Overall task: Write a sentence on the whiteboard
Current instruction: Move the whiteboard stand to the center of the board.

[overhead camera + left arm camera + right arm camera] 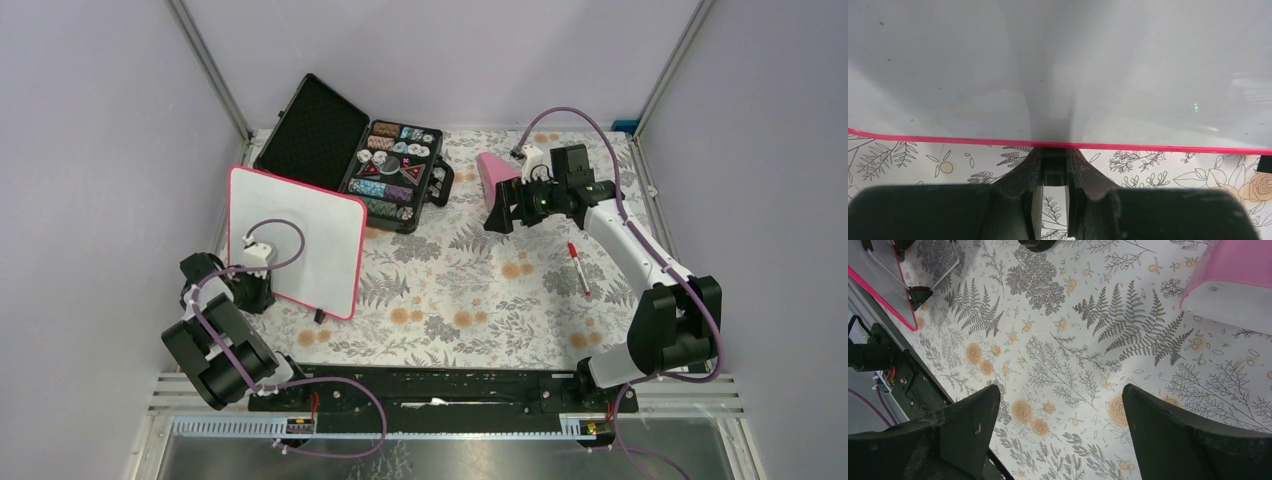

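although the whiteboard (pixel 300 235) sits on the left side of the table with its pink rim toward the left arm, no sentence shows on it: the face looks blank white from above, and the left wrist view shows only a few faint specks and no red strokes, so the writing seems not to have begun

the left gripper (pixel 1053 155) is at the board's near left edge, its fingers drawn in to a narrow slit right at the rim with a small dark piece between the tips, perhaps one of the board's black feet; whether they grip it or merely flank it i cannot tell

a red marker (pixel 578 268) lies loose on the floral cloth (pixel 470 290) on the right side, well apart from the board and held by nothing. the right gripper (pixel 1060 435) hangs wide open over bare cloth, farther back than the marker and just beside a pink object (pixel 495 170), with nothing between its fingers

an open black case (pixel 350 150) of small items stands just beyond the board's far edge

as a judgement, nearly everything is left: steadying the board, picking up the marker, uncapping it if capped, carrying it to the board and making the strokes
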Controlling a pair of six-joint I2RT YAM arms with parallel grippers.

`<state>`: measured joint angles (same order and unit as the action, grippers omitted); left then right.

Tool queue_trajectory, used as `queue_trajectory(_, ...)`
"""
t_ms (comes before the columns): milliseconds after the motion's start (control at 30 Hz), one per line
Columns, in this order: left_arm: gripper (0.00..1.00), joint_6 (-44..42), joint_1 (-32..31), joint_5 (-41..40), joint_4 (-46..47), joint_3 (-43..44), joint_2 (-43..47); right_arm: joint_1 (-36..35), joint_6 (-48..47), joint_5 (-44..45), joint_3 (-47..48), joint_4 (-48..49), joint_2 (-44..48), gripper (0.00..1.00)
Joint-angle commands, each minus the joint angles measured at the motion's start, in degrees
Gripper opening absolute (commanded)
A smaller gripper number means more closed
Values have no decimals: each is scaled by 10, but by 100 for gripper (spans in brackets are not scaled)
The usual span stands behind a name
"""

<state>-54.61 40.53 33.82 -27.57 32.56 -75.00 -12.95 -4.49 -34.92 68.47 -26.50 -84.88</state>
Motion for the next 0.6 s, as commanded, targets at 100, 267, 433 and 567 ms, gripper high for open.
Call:
queue_trajectory(100, 0, -40, -35, 36, -31, -8, -18, 12, -9, 5, 2, -2, 6, 99)
queue_trajectory(267, 0, -33, -73, 17, -18, -19, 5, 18, -10, 4, -2, -2, 8, 99)
queue_trajectory(433, 0, -56, -113, 8, -18, -41, 51, 28, -12, 1, -4, -3, 8, 99)
queue_trajectory(567, 0, -57, -163, -14, -18, -38, 53, 43, -7, -11, -3, -3, 8, 99)
